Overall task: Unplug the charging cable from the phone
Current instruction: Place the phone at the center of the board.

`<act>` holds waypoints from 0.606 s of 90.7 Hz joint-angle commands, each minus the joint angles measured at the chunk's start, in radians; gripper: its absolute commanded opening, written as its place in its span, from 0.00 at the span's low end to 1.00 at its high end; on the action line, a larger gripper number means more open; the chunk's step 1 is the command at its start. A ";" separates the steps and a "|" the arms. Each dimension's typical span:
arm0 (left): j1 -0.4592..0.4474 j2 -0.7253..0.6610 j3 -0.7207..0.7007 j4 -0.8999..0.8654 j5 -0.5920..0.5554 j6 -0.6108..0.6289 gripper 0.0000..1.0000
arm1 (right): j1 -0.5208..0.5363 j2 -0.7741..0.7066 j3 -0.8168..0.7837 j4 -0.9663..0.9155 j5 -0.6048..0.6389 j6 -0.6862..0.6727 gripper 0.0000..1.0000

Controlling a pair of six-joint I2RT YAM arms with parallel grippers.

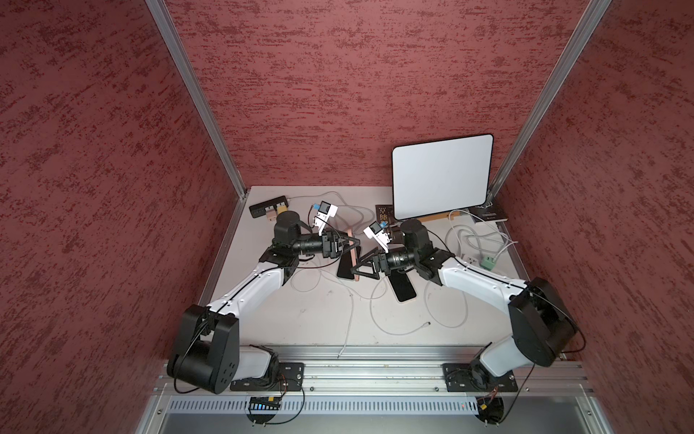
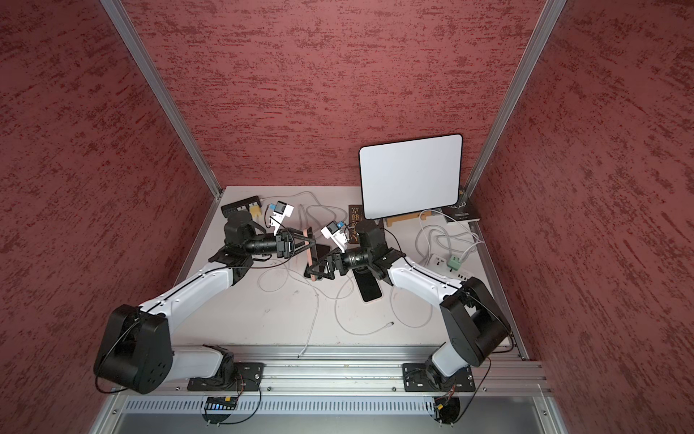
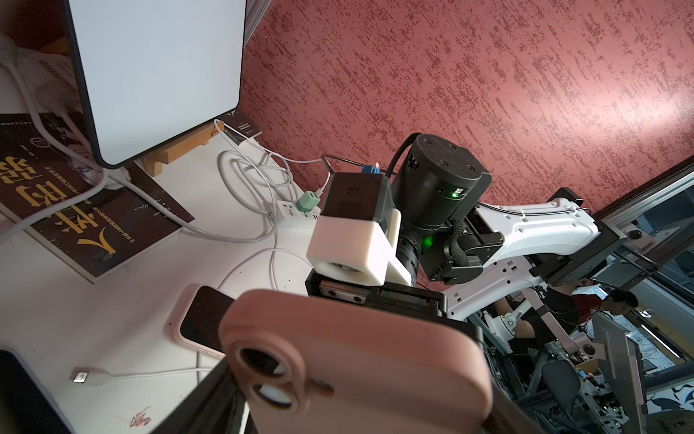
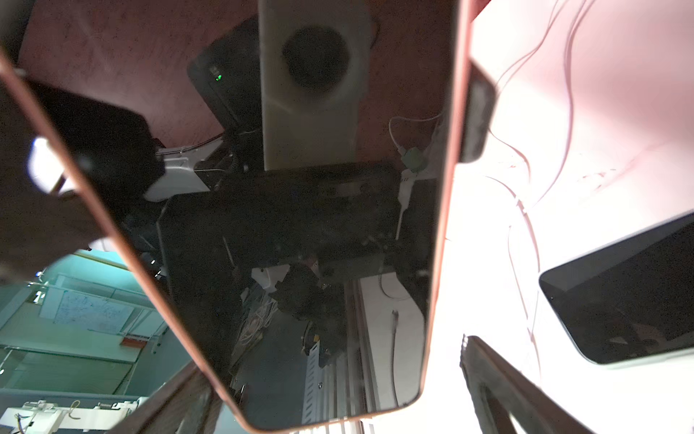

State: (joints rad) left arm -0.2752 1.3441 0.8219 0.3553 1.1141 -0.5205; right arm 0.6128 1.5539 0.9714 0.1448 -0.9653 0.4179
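Room: red textured walls (image 1: 338, 94).
Surface: pale tabletop (image 1: 319, 319), strewn with loose white cables (image 1: 379, 327).
Phone: pink-cased phone (image 3: 356, 357), on edge above mid-table.
Left gripper (image 1: 352, 242): clamped on the phone.
Right gripper (image 1: 356, 273): spread wide, straddling the phone.

Both top views overlook the table (image 1: 319, 319); wrist views closely face the phone (image 3: 356, 360).
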 commanded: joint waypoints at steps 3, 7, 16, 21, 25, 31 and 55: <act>-0.002 -0.032 -0.001 0.042 0.028 0.005 0.11 | -0.010 0.003 0.022 0.022 -0.002 -0.006 0.98; -0.002 -0.031 -0.001 0.042 0.028 0.005 0.11 | -0.010 0.008 0.023 0.033 -0.013 0.002 0.96; -0.002 -0.032 -0.002 0.043 0.027 0.005 0.11 | -0.009 0.016 0.018 0.068 -0.035 0.024 0.91; -0.003 -0.032 -0.001 0.043 0.025 0.005 0.11 | -0.011 0.019 0.014 0.091 -0.043 0.037 0.88; -0.002 -0.030 -0.002 0.042 0.023 0.004 0.11 | -0.010 0.019 0.011 0.105 -0.049 0.043 0.85; -0.002 -0.027 -0.001 0.043 0.023 0.004 0.11 | -0.010 0.021 0.007 0.114 -0.050 0.045 0.81; 0.001 -0.026 0.000 0.036 0.011 0.006 0.13 | -0.009 0.009 -0.009 0.133 -0.061 0.039 0.51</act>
State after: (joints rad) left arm -0.2745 1.3426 0.8204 0.3588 1.1065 -0.5282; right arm 0.6121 1.5665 0.9710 0.2207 -1.0100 0.4419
